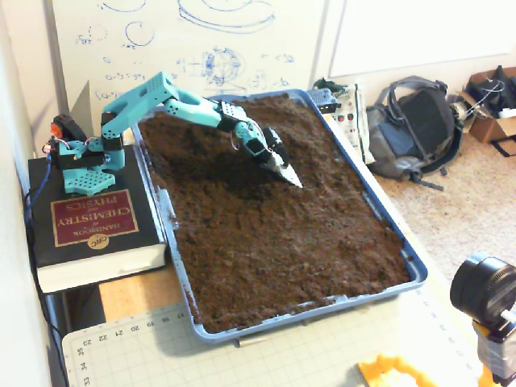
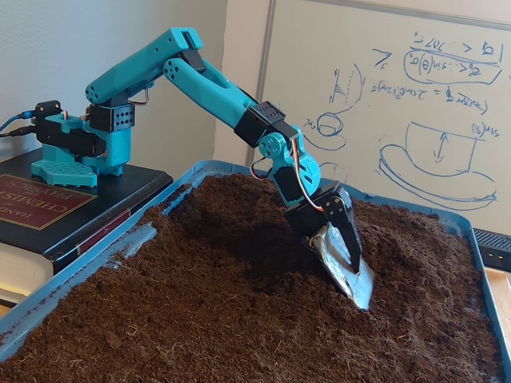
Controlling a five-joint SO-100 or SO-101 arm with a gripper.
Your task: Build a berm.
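Observation:
Dark-brown loose soil fills a blue tray (image 1: 415,270). My teal arm reaches over the tray's far half. At its end, the gripper (image 1: 284,168) carries a silver scoop blade (image 2: 345,267). The blade points down, with its tip dug into the soil. A black jaw lies along the blade's top, and no gap between the jaws shows. Behind and to the right of the blade in the low fixed view, the soil rises into a rough hump, the berm (image 2: 415,235). Left of the blade the soil dips into a shaded hollow (image 2: 247,239).
The arm's base (image 1: 81,161) stands on a thick black book (image 1: 93,230) left of the tray. A whiteboard stands behind it. A grey backpack (image 1: 415,125) and electronics lie to the right. A cutting mat (image 1: 242,359) and a black lens (image 1: 484,290) are in front.

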